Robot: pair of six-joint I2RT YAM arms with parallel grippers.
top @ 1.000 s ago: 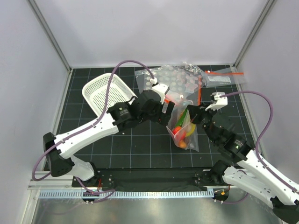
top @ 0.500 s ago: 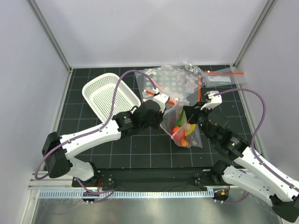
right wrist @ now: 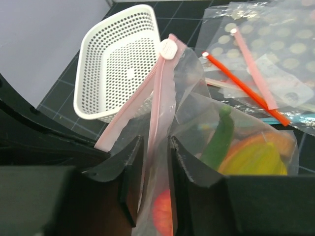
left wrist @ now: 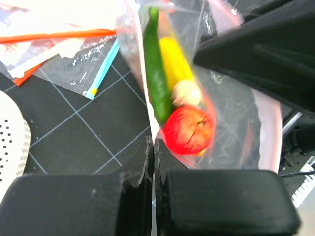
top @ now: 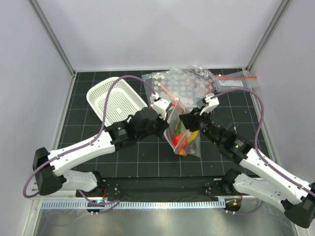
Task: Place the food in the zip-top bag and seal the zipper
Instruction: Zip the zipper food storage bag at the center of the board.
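The zip-top bag (top: 183,133) hangs upright between my two grippers, with the food inside. In the left wrist view I see a green piece (left wrist: 153,69), a yellow piece (left wrist: 176,64), a beige piece (left wrist: 187,92) and a red round piece (left wrist: 189,130) through the clear film. My left gripper (left wrist: 153,147) is shut on the bag's side edge. My right gripper (right wrist: 156,157) has its jaws a little apart, one on each side of the pink zipper (right wrist: 160,93), below its white end tab (right wrist: 168,49). The top view shows the grippers facing each other across the bag's mouth.
A white perforated basket (top: 115,101) lies tipped at the left, close behind the left arm. Several other clear bags (top: 187,86) with orange strips are piled at the back, and one more (top: 236,81) sits at the back right. Grey walls enclose the black grid mat.
The left gripper shut on the bag's edge. The right gripper's jaws parted slightly. The bag and both arms shifted a little to the left.
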